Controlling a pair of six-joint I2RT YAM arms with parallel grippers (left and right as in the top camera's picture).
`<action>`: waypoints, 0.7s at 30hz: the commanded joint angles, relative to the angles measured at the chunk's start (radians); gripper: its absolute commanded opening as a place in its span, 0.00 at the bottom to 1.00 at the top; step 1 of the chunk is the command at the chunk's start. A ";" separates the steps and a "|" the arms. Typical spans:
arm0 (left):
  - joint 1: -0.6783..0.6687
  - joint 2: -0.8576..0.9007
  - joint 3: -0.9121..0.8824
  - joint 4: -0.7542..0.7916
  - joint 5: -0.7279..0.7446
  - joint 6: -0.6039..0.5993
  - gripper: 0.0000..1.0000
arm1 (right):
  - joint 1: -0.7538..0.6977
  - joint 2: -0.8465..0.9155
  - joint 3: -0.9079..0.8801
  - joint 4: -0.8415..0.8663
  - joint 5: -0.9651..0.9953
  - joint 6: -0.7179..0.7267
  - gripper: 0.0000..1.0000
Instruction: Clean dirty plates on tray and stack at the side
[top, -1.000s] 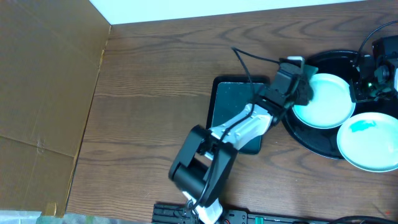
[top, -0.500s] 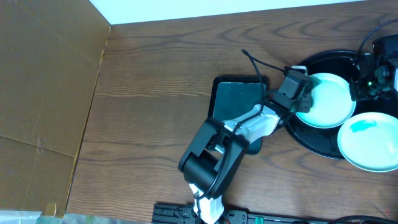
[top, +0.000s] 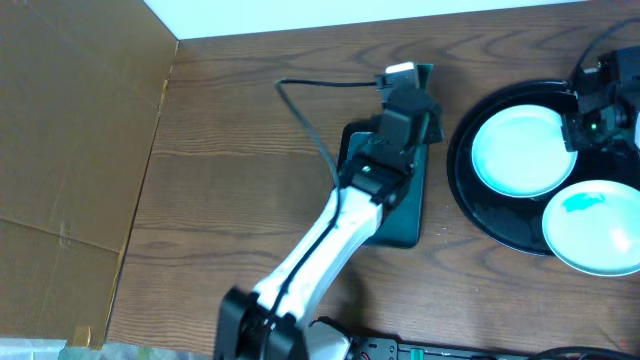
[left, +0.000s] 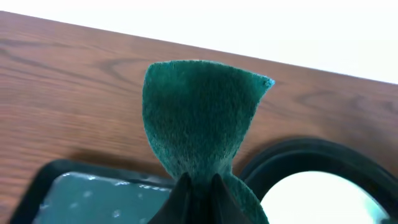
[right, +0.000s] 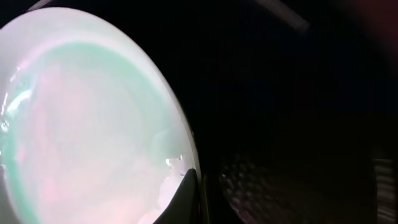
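The left jaws pinch a sponge (left: 199, 118) over the far edge of the small tray (top: 405, 225). The right jaws, pressed together, sit by the rim of a clean plate (top: 515, 155) in the round tray (top: 460, 185); a stained plate (top: 595, 228) overlaps its near-right rim.

Stained plate (top: 595, 228) (lower right) passes the edge.

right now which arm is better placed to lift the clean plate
Right: the right gripper is shut on the rim of the clean plate; the left gripper holds a sponge elsewhere.
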 joint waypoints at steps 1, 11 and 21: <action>0.050 -0.057 -0.004 -0.074 -0.029 0.010 0.07 | 0.080 -0.107 0.013 0.003 0.271 -0.080 0.01; 0.275 -0.072 -0.004 -0.337 -0.028 -0.045 0.07 | 0.374 -0.274 0.013 0.124 0.972 -0.438 0.01; 0.348 -0.072 -0.004 -0.430 -0.024 -0.071 0.07 | 0.578 -0.286 0.013 0.508 1.278 -1.036 0.01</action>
